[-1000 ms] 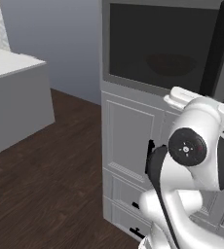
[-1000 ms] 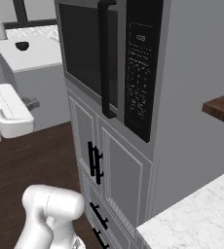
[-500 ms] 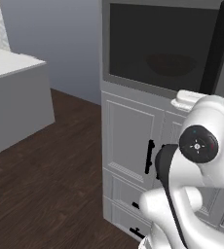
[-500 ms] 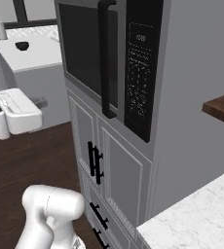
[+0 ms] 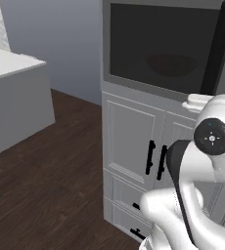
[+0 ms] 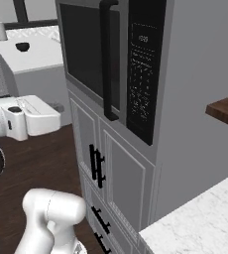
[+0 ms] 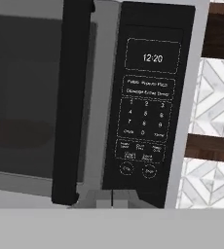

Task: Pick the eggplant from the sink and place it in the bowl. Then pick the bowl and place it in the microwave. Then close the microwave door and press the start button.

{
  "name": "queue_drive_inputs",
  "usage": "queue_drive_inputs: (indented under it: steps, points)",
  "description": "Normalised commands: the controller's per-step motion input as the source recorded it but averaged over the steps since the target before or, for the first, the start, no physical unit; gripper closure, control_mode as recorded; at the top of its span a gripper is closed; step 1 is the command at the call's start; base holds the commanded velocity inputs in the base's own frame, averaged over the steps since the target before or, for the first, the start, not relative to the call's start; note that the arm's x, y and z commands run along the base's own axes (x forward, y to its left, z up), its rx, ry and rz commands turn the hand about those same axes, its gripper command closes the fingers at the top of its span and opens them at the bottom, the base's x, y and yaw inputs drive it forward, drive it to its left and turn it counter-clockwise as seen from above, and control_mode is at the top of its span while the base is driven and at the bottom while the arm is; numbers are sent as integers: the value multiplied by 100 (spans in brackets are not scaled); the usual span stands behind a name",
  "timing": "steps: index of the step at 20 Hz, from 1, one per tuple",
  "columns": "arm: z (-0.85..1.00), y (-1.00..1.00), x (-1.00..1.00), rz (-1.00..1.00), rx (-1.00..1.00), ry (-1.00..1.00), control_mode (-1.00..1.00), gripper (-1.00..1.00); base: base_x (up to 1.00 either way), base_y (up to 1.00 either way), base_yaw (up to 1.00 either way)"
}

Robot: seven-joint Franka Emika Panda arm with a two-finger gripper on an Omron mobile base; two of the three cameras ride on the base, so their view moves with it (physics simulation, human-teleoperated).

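The microwave door (image 7: 21, 97) is closed, and its black vertical handle (image 7: 72, 97) stands beside the black control panel (image 7: 148, 97). The panel's display reads 12:20. Through the dark glass I faintly make out the reddish-brown bowl (image 7: 16, 133), which also appears dimly behind the window in the left base view (image 5: 170, 63). The eggplant is hidden and the sink is out of view. My gripper (image 7: 112, 197) is shut and empty. Its tips sit together just below the panel's lowest round buttons (image 7: 149, 170), a short way off the panel. My white hand (image 6: 22, 116) hangs left of the microwave (image 6: 111, 64).
Grey cabinet doors with black handles (image 6: 96, 163) stand below the microwave. A marble counter corner (image 6: 200, 218) lies at the lower right and a wooden shelf (image 6: 227, 109) at the right. A grey island (image 5: 11, 97) stands far left over dark wood floor.
My hand has drifted slightly toward the microwave front, and the elbow has swung right and slightly higher in the left base view. The gripper has stayed shut and the door closed.
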Motion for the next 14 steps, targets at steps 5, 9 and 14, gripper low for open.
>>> queue_drive_inputs:
  steps: [5, 9, 14]
  points:
    - [0, -47, 14, 0, 11, -6, -100, 100, 0, 0, 0]
    - [0, -47, 13, 0, 8, -5, -100, 100, 0, 0, 0]
    - [-5, -30, 0, 0, 0, -4, -100, 100, 0, 0, 0]
